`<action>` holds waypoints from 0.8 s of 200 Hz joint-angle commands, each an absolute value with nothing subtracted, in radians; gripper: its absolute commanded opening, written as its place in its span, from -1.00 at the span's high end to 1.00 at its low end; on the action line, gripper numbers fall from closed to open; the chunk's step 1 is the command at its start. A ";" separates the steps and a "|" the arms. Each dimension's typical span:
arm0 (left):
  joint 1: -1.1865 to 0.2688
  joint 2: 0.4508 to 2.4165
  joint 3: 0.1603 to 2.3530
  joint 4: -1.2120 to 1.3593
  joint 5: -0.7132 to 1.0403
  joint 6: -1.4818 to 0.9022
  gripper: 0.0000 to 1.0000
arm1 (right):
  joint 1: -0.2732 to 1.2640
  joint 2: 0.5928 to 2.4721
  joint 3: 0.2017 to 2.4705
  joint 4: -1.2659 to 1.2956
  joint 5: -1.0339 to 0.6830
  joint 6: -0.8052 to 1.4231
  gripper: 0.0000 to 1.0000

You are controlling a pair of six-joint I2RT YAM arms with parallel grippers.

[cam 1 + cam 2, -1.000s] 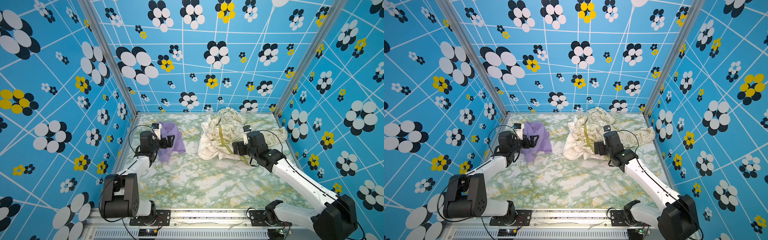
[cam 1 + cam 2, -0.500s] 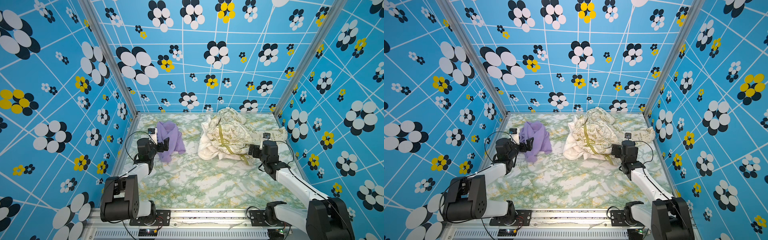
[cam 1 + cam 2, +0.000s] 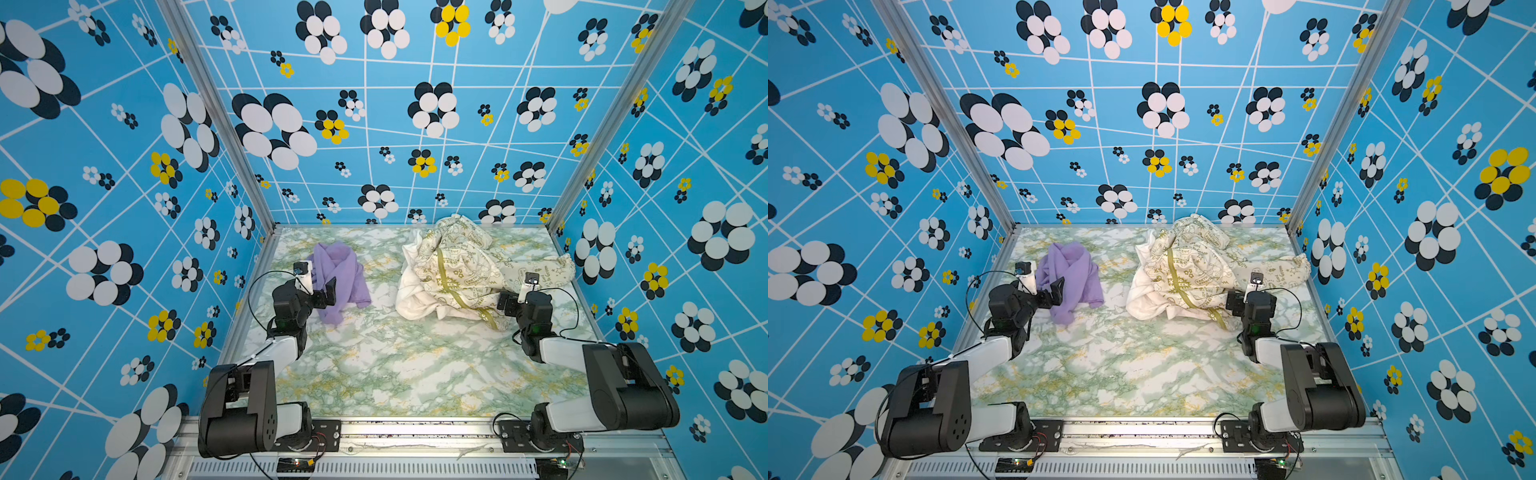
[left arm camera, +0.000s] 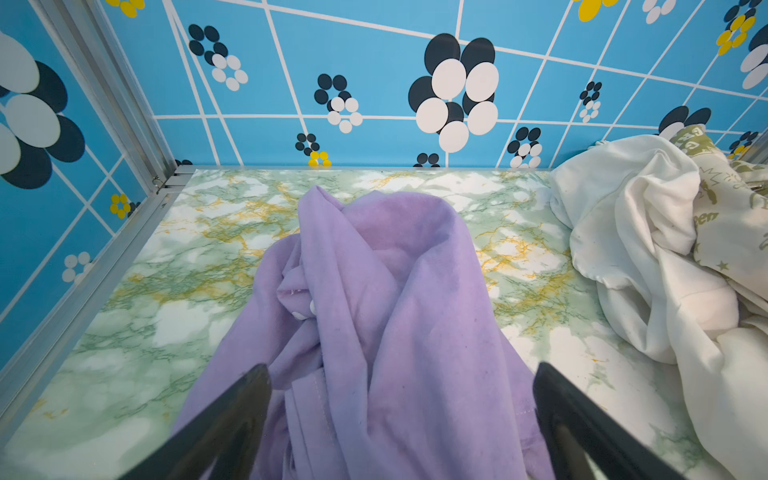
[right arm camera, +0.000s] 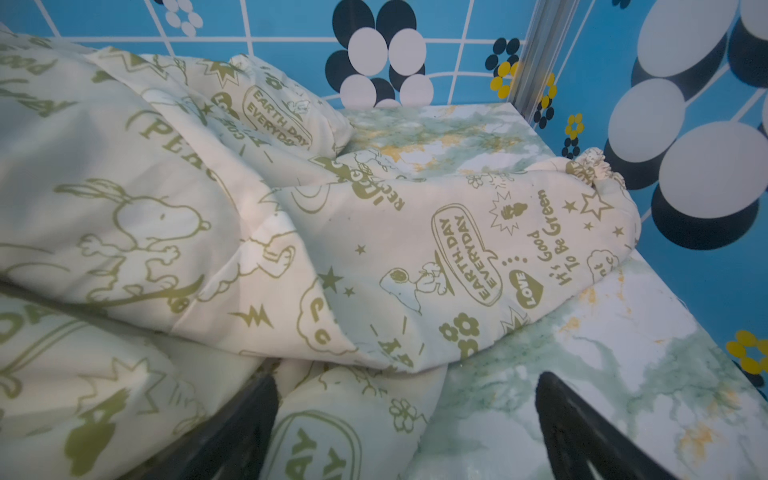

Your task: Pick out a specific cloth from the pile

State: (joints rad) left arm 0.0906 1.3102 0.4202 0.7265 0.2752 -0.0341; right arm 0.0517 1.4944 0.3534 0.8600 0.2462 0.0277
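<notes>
The small plain lavender-purple cloth of thin soft fabric (image 3: 338,276) lay crumpled on the green-and-white marbled desk (image 3: 399,361), on the left side toward the back, well apart from the heap of soft cloths (image 3: 461,274) sitting on the right. In both top views the near lower-left bit of the purple cloth (image 3: 1069,278) was covered by the left hand (image 3: 318,286), so I couldn't make out whether a finger touched the fabric or just hung over it. From the left wrist view the purple cloth (image 4: 374,311) filled the middle, and the left hand (image 4: 401,399) had its two dark fingers (image 4: 232,415) spread wide, one on each side of the cloth, nothing pinched. Both fingers were cut off by the frame edge, so their bases weren't visible.

The heap showed a plain white cloth (image 3: 415,297) at its left and a larger cream cloth printed in olive green (image 3: 473,266) draped over most of it; how much white was buried under the cream one was impossible to say. The right hand (image 3: 513,297) sat at the near right edge of the heap, partly behind its own wrist camera. In the right wrist view the right hand (image 5: 405,419) was spread wide too, one blurry finger (image 5: 237,424) over the cream cloth (image 5: 291,249), the other over bare desk (image 5: 623,353), gripping nothing.
</notes>
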 commanded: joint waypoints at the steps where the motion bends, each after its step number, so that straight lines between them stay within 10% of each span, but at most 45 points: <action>1: 0.095 1.283 0.391 0.772 0.249 -0.045 -0.98 | 0.048 1.566 0.295 1.106 0.211 0.008 -0.98; 160: 0.096 1.469 0.295 1.028 0.242 -0.065 -0.99 | 0.046 1.562 0.368 0.961 0.257 0.026 -0.99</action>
